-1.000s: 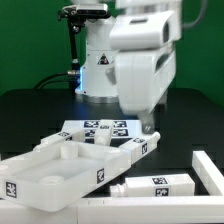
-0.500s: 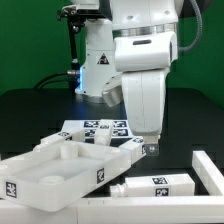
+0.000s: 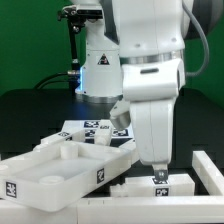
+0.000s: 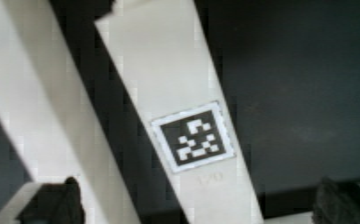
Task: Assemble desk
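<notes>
The white rimmed tabletop (image 3: 55, 180) lies at the exterior view's front left, sockets up. A blocky white leg (image 3: 180, 185) with a square tag lies flat on the black table just to its right. My gripper (image 3: 157, 176) hangs straight above this leg, fingertips close to its top. In the wrist view the leg (image 4: 180, 120) runs lengthwise between my two dark fingers (image 4: 52, 203), which stand wide apart on either side of it. The gripper (image 4: 198, 206) is open and holds nothing. A white rail (image 4: 35, 110) shows beside the leg.
The marker board (image 3: 95, 128) lies flat behind the tabletop. A white raised part (image 3: 210, 172) stands at the exterior view's right edge, close to the leg's end. The robot base (image 3: 97, 65) stands at the back.
My gripper has moved from above the tabletop's right corner toward the exterior view's right and front, and lower, and now stands over the lying leg. The parts have not moved.
</notes>
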Tool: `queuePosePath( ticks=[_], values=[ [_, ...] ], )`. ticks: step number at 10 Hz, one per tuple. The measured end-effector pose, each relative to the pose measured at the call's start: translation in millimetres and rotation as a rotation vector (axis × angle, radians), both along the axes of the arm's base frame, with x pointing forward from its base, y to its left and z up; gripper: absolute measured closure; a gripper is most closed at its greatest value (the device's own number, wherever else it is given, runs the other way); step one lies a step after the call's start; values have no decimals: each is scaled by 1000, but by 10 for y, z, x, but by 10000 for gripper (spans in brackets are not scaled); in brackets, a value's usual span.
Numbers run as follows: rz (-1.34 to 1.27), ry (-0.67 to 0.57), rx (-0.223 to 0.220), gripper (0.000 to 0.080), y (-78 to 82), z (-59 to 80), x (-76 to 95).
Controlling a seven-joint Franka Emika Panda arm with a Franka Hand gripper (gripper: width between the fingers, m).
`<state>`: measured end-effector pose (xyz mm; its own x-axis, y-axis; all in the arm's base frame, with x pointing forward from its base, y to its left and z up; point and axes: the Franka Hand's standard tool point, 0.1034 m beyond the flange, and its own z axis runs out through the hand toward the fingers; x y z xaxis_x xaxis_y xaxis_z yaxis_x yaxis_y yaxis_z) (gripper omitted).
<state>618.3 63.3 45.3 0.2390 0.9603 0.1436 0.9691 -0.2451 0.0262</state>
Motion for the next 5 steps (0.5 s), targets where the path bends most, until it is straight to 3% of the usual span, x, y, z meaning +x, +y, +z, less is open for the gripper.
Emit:
queuePosePath(
  ticks=[5],
  values=[
    [-33, 35, 16, 150, 127, -290, -126]
  ],
)
